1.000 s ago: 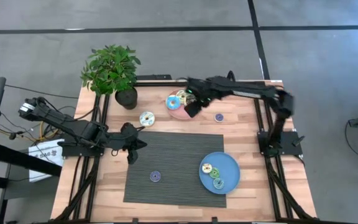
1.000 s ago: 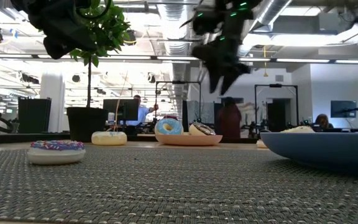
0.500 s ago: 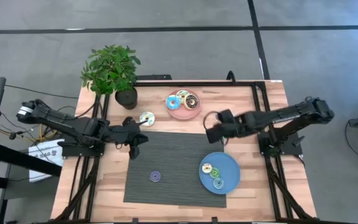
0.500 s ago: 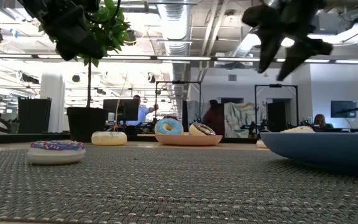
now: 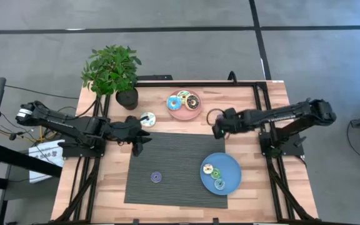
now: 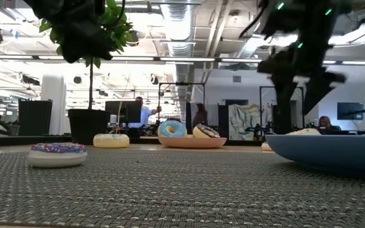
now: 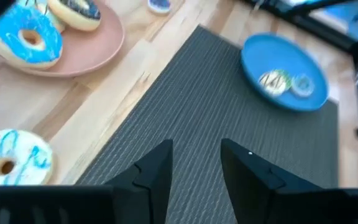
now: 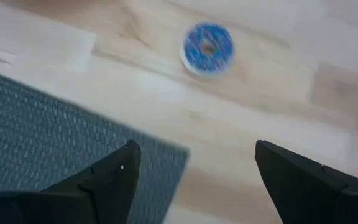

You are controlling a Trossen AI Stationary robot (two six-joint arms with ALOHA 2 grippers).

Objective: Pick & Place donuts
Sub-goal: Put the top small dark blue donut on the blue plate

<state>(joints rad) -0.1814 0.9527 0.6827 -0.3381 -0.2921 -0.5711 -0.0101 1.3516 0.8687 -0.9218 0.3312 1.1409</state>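
Observation:
A pink plate (image 5: 183, 112) near the far edge carries a blue-iced donut (image 5: 174, 103), a cream one (image 5: 183, 95) and a brown one (image 5: 193, 102). A white donut with cyan streaks (image 5: 147, 118) lies on the wood. One small purple donut (image 5: 156, 177) sits on the grey mat. The blue plate (image 5: 230, 164) holds three small donuts (image 5: 217, 176). Another small blue-purple donut (image 8: 208, 47) lies on the wood just ahead of my right gripper (image 8: 194, 149), which hangs open above the mat's far right corner. My left gripper (image 7: 194, 146) is open above the mat's far left corner (image 5: 137, 149).
A potted plant (image 5: 113, 72) stands at the table's far left corner. The grey woven mat (image 5: 174, 156) covers the middle of the table. Black frame rails (image 5: 264, 134) run along both sides. Bare wood lies between the pink plate and the right rail.
My right gripper has drawn back from over the pink plate, swinging toward the table's right and near side, and then edged back toward the small blue-purple donut. My left gripper has crept a little toward the right and the far edge. No donut has moved.

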